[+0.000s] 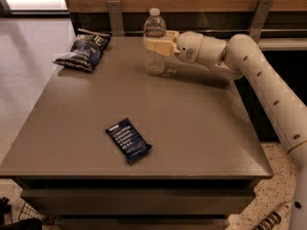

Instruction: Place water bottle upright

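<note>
The water bottle, clear ribbed plastic with a white cap, stands upright on the grey table near its far edge. My gripper reaches in from the right on the white arm. Its tan fingers are closed around the bottle's middle, just below the shoulder. The bottle's base rests on the tabletop.
A dark blue chip bag lies at the table's far left corner. A dark blue snack bar lies flat near the front centre. A wooden rail with metal brackets runs behind the table. Floor lies to the left.
</note>
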Action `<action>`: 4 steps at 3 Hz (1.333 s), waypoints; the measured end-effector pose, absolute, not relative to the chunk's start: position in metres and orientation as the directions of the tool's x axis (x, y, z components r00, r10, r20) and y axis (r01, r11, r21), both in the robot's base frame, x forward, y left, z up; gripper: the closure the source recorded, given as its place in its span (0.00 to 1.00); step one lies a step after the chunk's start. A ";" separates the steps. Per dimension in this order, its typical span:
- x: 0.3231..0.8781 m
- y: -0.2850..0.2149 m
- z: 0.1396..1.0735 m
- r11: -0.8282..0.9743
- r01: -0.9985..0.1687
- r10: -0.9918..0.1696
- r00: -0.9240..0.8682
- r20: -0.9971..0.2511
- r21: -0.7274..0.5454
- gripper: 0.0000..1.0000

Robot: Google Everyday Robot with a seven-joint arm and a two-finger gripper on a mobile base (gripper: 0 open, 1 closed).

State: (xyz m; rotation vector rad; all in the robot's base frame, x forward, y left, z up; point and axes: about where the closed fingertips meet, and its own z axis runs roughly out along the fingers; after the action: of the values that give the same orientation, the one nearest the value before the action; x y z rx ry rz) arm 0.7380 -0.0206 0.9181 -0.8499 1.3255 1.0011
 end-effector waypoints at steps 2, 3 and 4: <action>0.738 -0.016 0.913 0.364 -0.930 0.097 -0.016 -0.995 0.051 0.75; 0.737 -0.012 0.913 0.358 -0.932 0.098 -0.017 -0.995 0.051 0.46; 0.737 -0.008 0.914 0.353 -0.934 0.098 -0.017 -0.995 0.051 0.13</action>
State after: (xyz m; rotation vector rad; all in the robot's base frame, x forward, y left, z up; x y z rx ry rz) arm 0.7365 -0.0082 0.9137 -0.8571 1.3155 1.0054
